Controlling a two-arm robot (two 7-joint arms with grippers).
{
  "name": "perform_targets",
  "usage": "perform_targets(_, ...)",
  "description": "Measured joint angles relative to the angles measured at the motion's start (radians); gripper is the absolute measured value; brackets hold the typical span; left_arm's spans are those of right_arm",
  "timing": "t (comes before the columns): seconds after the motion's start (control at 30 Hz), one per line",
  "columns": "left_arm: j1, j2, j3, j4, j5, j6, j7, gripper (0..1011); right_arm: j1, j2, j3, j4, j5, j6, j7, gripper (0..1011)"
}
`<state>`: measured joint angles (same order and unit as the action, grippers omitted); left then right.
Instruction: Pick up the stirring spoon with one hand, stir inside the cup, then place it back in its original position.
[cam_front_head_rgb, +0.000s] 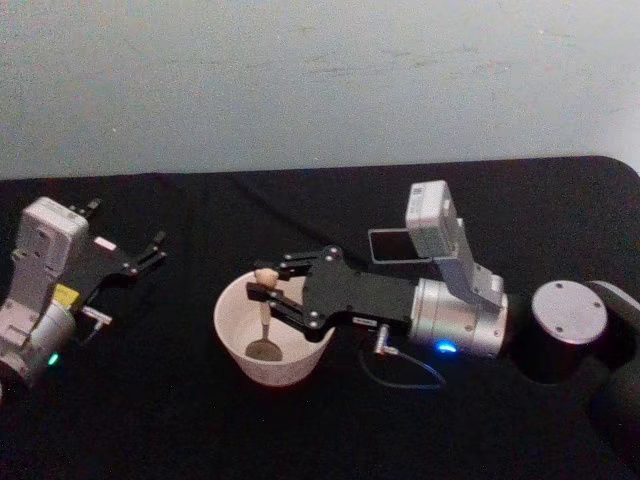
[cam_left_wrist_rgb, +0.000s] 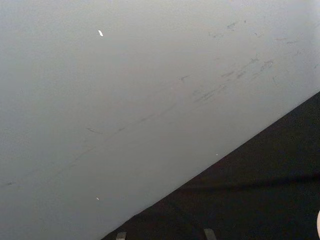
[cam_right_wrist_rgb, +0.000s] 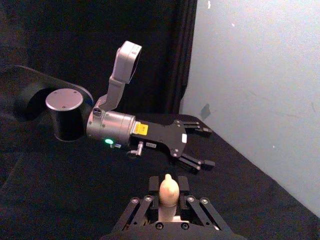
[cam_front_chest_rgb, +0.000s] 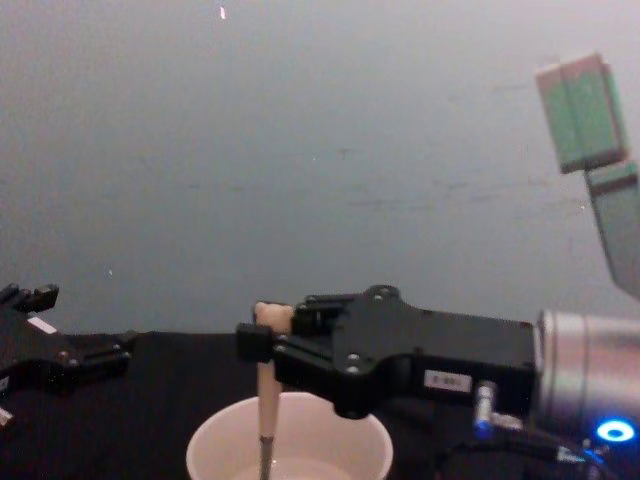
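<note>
Black tablecloth (cam_front_head_rgb: 150, 420), pale scuffed wall (cam_front_head_rgb: 320, 80).

Right pincer (cam_front_chest_rgb: 270, 331) comes in from the right, clamped on the top of the stirring spoon (cam_front_chest_rgb: 266, 398). The spoon hangs near-vertical, its lower end inside the cup (cam_front_chest_rgb: 215, 448) on the black surface (cam_front_chest_rgb: 150, 400). Left pincer (cam_front_chest_rgb: 76, 325) sits at the left edge, fingers apart, holding nothing.

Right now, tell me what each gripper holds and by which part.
Right gripper: the spoon, by its handle top, bowl in the cup. Left gripper: nothing, open.
</note>
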<state>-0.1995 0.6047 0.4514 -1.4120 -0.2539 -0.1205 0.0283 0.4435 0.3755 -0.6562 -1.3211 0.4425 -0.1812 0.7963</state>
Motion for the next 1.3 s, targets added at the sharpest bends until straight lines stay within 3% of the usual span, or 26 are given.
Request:
perform_targets(0.43,0.0,0.0,0.0,0.0,0.0,0.0,0.0,1001,0.056,-0.076,0.0,0.111,-0.039,-0.032,-0.062,214)
perform_targets(0.87,0.0,0.0,0.0,0.0,0.0,0.0,0.0,1001,0.054,-0.067,0.039,0.126,-0.055,-0.025,-0.093,214)
perform_targets(1.3,0.0,0.0,0.0,0.0,0.0,0.0,0.0,1001,0.04,-0.058,0.055,0.112,-0.061,-0.015,-0.1,214)
